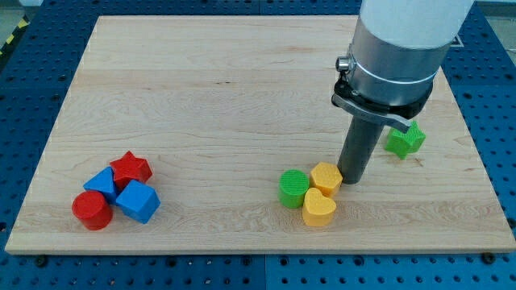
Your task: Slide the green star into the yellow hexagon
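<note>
The green star [405, 140] lies at the view's right, partly hidden behind the arm's grey clamp. The yellow hexagon [326, 178] sits at the lower middle-right, touching a green cylinder [294, 188] on its left and a yellow heart [319, 209] below it. My tip [351, 180] rests on the board just right of the yellow hexagon, close to or touching it. The green star is up and to the right of the tip, apart from it.
At the lower left a cluster holds a red star [131, 169], a blue block [102, 184], a blue cube [136, 201] and a red cylinder [91, 210]. The wooden board [201, 97] ends near the view's bottom and right edges.
</note>
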Robot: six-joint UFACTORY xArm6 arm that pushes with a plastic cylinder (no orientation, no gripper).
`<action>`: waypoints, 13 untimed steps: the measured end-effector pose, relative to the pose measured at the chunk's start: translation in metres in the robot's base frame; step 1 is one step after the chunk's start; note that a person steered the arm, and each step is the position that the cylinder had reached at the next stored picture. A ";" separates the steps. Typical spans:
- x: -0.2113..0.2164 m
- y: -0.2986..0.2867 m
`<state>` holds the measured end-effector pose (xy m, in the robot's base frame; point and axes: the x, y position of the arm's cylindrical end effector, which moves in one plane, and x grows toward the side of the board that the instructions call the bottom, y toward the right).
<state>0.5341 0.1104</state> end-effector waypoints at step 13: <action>-0.019 0.026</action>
<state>0.5150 0.1365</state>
